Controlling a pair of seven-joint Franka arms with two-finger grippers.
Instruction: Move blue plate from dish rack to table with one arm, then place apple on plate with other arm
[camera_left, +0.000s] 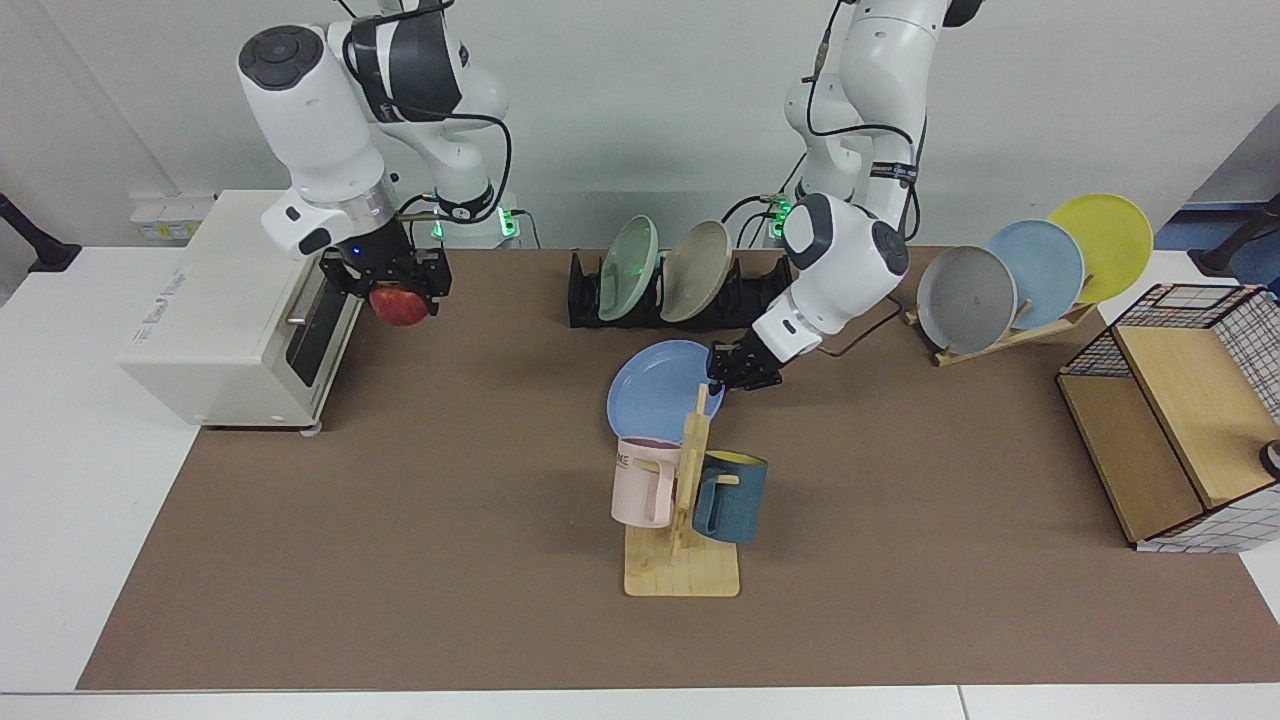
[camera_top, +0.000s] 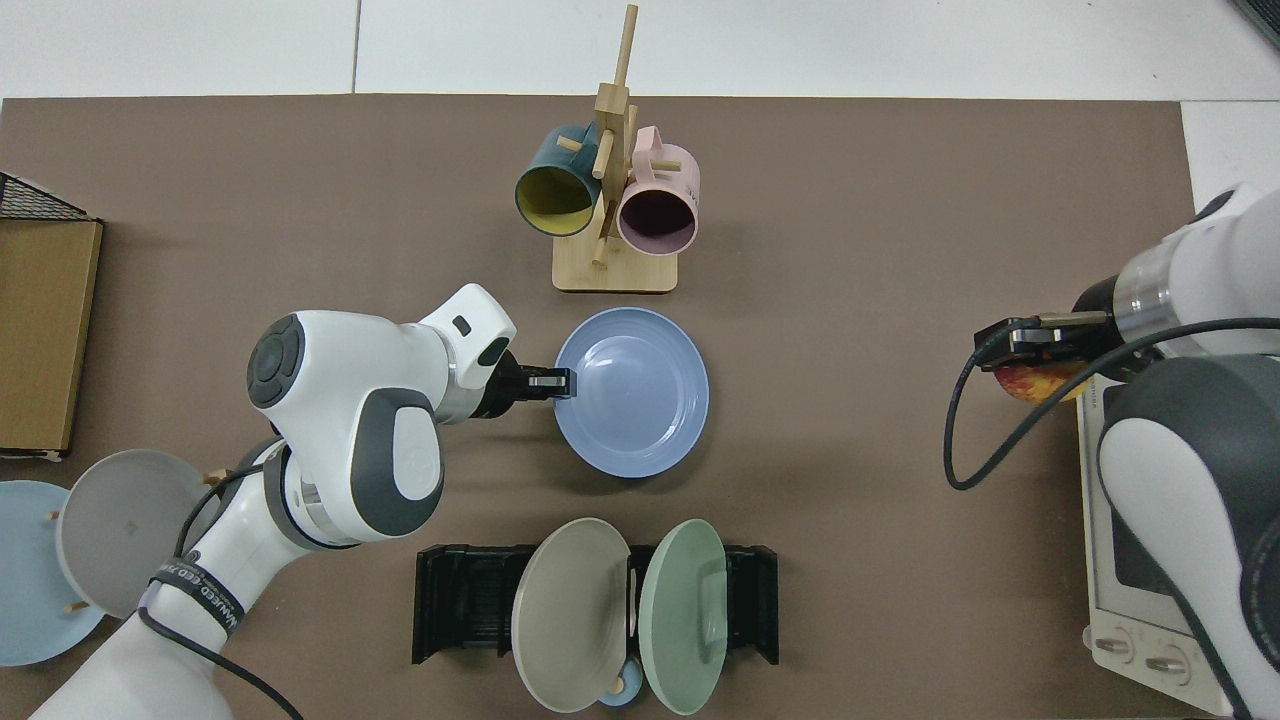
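Two arms share the job, each with its own load. The left end effector (camera_left: 727, 375) is clamped on the rim of the blue plate (camera_left: 655, 390), holding it by its edge so the dish faces up, close to level and low over the table (camera_left: 400, 560). That edge grip leaves the plate's middle free for what goes on it. Whether the plate touches the mat cannot be told. It sits near the table's middle, between the mug stand (camera_top: 614, 270) and the dish rack (camera_top: 460, 600), well apart from the rack, which holds a beige and a green plate, with its slots at one end bare.

The right end effector (camera_left: 398, 290) grips the apple (camera_left: 400, 305) high in front of the toaster oven (camera_left: 225, 300), near the table's edge, likely waiting clear of the other arm.

The plate is round, shallow, glossy periwinkle, plain, with a raised rim. The apple is small and red with a yellow-orange patch showing in the top view.
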